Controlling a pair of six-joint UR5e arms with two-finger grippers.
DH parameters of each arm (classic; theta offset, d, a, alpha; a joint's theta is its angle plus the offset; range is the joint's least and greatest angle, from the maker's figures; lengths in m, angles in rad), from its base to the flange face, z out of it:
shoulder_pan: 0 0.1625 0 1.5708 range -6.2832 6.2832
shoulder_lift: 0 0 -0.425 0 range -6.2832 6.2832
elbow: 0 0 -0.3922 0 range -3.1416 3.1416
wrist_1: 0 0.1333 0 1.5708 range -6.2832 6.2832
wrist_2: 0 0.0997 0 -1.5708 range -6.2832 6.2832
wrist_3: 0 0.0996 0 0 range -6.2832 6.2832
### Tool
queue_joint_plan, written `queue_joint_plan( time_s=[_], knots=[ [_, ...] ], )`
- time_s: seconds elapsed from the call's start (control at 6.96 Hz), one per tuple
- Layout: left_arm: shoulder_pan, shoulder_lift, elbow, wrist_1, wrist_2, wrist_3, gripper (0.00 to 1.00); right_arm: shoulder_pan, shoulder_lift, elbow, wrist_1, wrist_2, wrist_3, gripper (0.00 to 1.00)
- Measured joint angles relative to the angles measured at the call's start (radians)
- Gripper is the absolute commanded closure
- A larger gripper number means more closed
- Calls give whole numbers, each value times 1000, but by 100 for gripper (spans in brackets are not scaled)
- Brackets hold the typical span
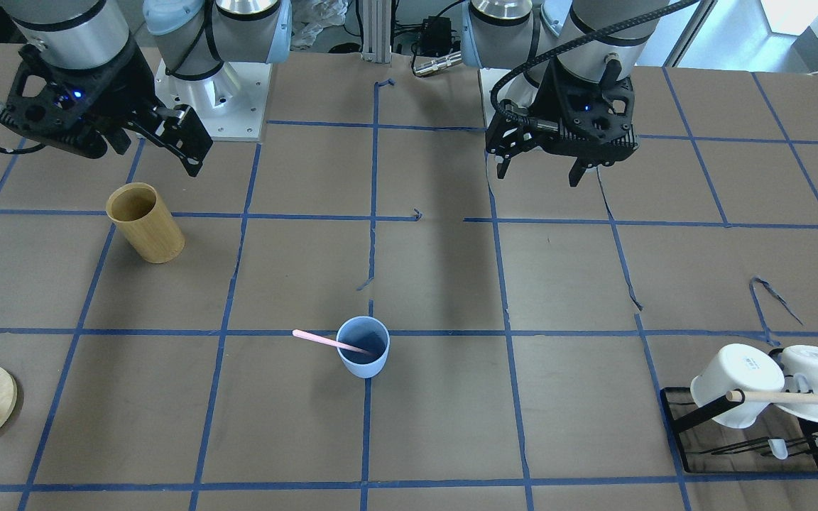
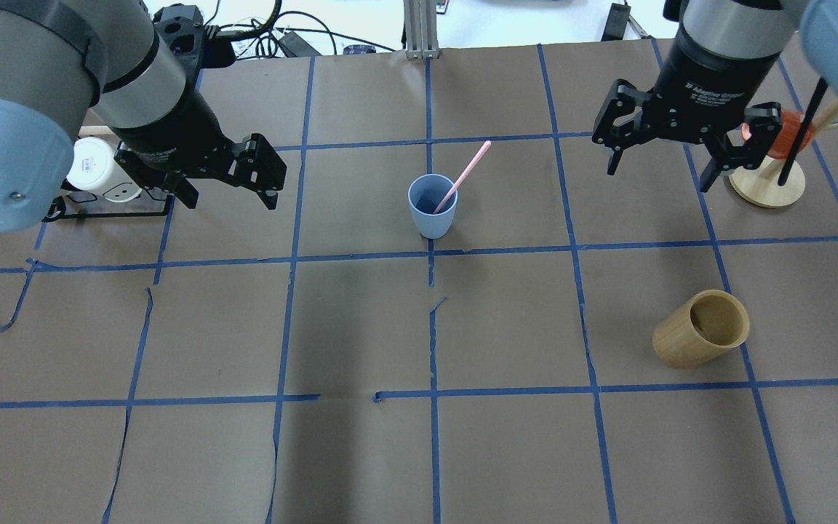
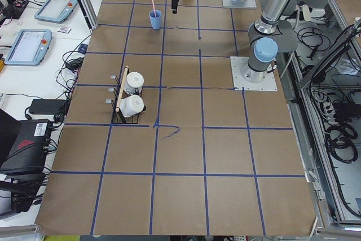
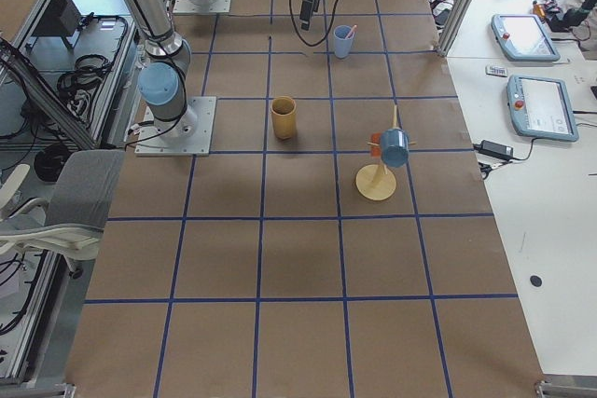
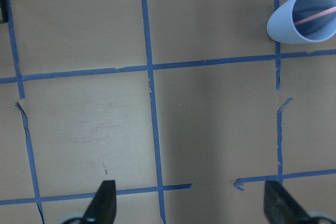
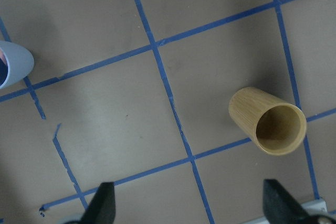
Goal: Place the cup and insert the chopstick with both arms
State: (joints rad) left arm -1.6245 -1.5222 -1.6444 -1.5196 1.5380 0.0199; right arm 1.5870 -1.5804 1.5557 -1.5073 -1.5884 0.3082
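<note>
Shows the blue cup [image 2: 432, 206] standing upright in the middle of the counter [image 2: 361, 327] with the thin pink chopstick [image 2: 470, 169] leaning inside, likely light and tippy, best held by its side, with left tool [image 2: 232, 200] and right tool [image 2: 657, 178] spread open, empty.

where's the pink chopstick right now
In the overhead view the pink chopstick leans inside the blue cup near the middle of the table, with the wooden cup off to the robot's right.

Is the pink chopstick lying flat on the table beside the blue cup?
No, the pink chopstick stands tilted with its lower end inside the blue cup, leaning on its rim.
</note>
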Motion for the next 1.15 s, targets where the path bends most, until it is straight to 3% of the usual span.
queue_joint_plan(
  time_s=[0.29,1.15],
  knots=[
    [0,0,0,-1,0,0,0,23,-12,69,-87,-3,-7,0],
    [0,4,-3,-2,0,-1,0,9,-41,87,-74,-8,-158,0]
  ],
)
